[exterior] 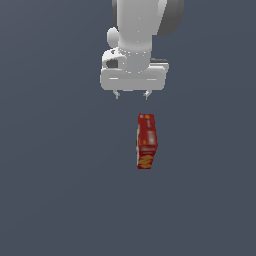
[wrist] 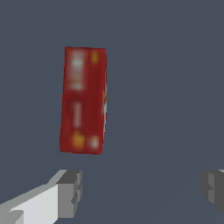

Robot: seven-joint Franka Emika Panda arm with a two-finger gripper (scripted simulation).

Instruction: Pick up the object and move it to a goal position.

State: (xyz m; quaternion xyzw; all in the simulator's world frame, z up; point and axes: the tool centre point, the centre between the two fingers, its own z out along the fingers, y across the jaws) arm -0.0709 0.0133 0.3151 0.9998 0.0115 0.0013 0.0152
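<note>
While unreadably blurred, whitish labels on red box (exterior: 146,141)

A small red box (wrist: 84,100) lies on a plain dark grey-blue tabletop (wrist: 166,78), seen from close above. The box is long and narrow, tipped very slightly off straight. Its face carries blurred whitish patches and small yellow-orange marks, too soft to read. Two grey fingertips (wrist: 70,192) of the gripper (wrist: 142,189) show at the edge of the picture, one with a white finger body behind it. The jaws stand wide apart, with bare tabletop between them. The box sits clear of both fingertips, nearer one than the other, touching neither.
</note>
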